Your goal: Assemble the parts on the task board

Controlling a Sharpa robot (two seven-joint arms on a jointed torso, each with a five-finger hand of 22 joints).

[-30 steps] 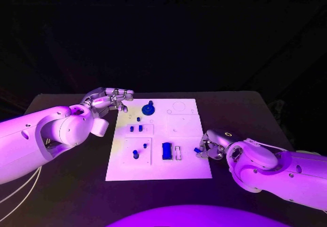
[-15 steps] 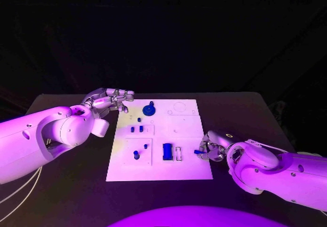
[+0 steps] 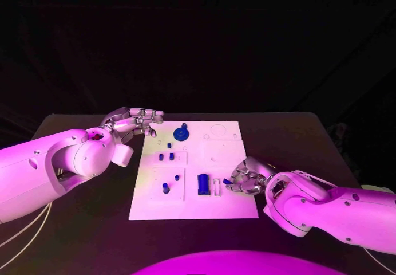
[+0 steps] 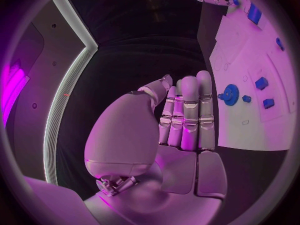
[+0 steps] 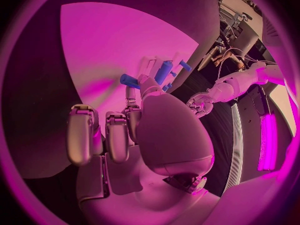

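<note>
The white task board (image 3: 222, 154) lies mid-table. On it are a blue gear (image 3: 181, 133), two small blue pieces (image 3: 166, 156), a blue block (image 3: 202, 183) and further small pieces (image 3: 169, 184). My right hand (image 3: 248, 177) is over the board's right edge and pinches a small blue part (image 3: 227, 181) close to a narrow slot (image 3: 216, 186). The right wrist view shows that part (image 5: 129, 80) at the fingertips, with the blue block (image 5: 164, 71) beyond it. My left hand (image 3: 132, 122) hovers by the board's far left corner, holding nothing, its fingers (image 4: 187, 112) stretched out near the gear (image 4: 230, 94).
Black table (image 3: 82, 217) surrounds the board on all sides. The board's far right area (image 3: 221, 134) carries only pale outlines and holes. My left forearm (image 3: 58, 166) lies over the table's left side.
My right hand has moved left from beside the board's right edge onto the board, carrying the small blue part towards the slot. The left hand has stayed put.
</note>
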